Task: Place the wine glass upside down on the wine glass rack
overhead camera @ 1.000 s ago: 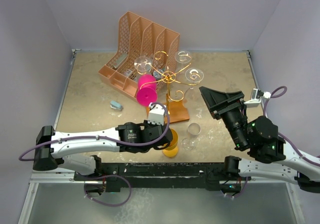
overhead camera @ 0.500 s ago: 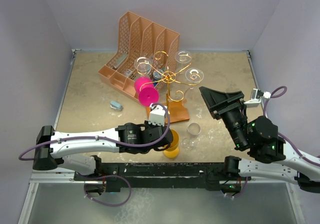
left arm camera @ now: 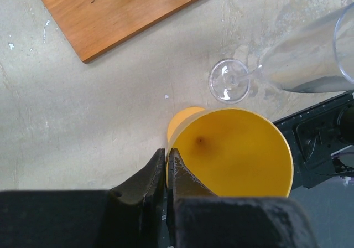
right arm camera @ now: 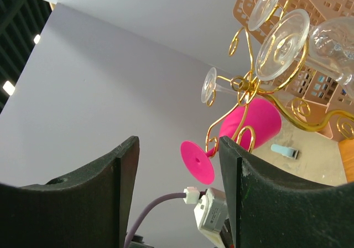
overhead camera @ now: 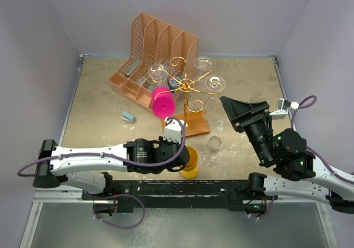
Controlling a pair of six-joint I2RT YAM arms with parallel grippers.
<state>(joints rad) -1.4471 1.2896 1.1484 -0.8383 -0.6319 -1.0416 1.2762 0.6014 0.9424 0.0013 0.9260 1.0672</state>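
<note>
My left gripper (left arm camera: pixel 166 151) is shut on the rim of a yellow wine glass (left arm camera: pixel 232 154), pinching its wall between both fingers. In the top view this glass (overhead camera: pixel 189 162) sits low at the near edge, just in front of the rack's wooden base (overhead camera: pixel 193 125). The wine glass rack (overhead camera: pixel 188 84) is a gold wire stand with a pink wine glass (overhead camera: pixel 162 101) and three clear glasses hanging from it. My right gripper (right arm camera: pixel 177 143) is open and empty, raised to the right of the rack and looking up at the pink glass (right arm camera: pixel 249 123).
A clear wine glass (overhead camera: pixel 211 151) stands upright to the right of the yellow one, with its foot (left arm camera: pixel 228 81) near my left fingers. A peach slotted file organizer (overhead camera: pixel 157 48) stands behind the rack. A small light-blue object (overhead camera: pixel 129 116) lies at the left.
The pink glass sways a little on the rack. My left arm has shifted slightly toward the near edge with the yellow glass. The right arm has not moved.
</note>
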